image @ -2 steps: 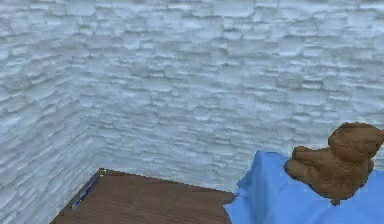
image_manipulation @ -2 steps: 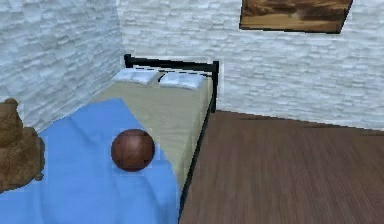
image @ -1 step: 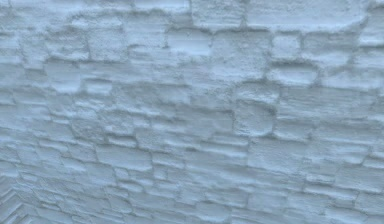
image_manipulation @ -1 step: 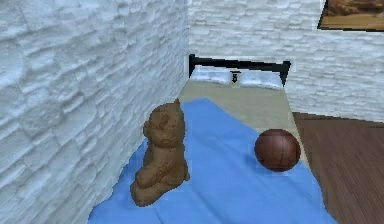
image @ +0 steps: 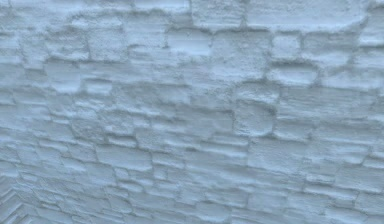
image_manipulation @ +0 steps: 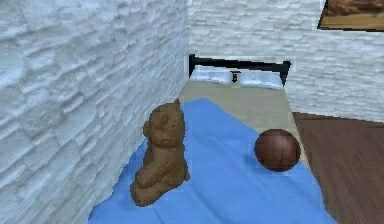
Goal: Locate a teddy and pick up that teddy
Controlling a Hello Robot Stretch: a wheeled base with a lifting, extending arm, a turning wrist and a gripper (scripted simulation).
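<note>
— Where is the teddy?

— In the arm side view, left of the middle. The teddy (image_manipulation: 163,155) is brown and sits upright on a blue blanket (image_manipulation: 225,175), close to the blanket's left edge.

— What is the blanket on?

— A bed (image_manipulation: 262,108) that runs away from the camera. The blanket covers its near part. Beyond the blanket lies a strip of beige sheet (image_manipulation: 255,100).

— Is anything else on the blanket?

— A dark reddish-brown ball (image_manipulation: 277,149) rests on it to the right of the teddy. The two are apart, with bare blanket between them.

— And the far end of the bed?

— Two white pillows (image_manipulation: 210,74) lie side by side against a dark headboard (image_manipulation: 240,62). A small dark thing (image_manipulation: 233,76) sits between them, too small to name.

— What surrounds the bed?

— A white stone wall (image_manipulation: 70,90) runs along its left side, just beside the teddy. A back wall (image_manipulation: 250,30) of the same stone stands behind the headboard. A wooden floor (image_manipulation: 345,150) lies to the right of the bed. A framed picture (image_manipulation: 352,15) hangs at the top right corner, cut by the edge.

— And the forward view?

— Pale stone blocks (image: 190,110), seen close up.

— How does the gripper stand, and is it spread or pressed together?

— I cannot tell.
</note>
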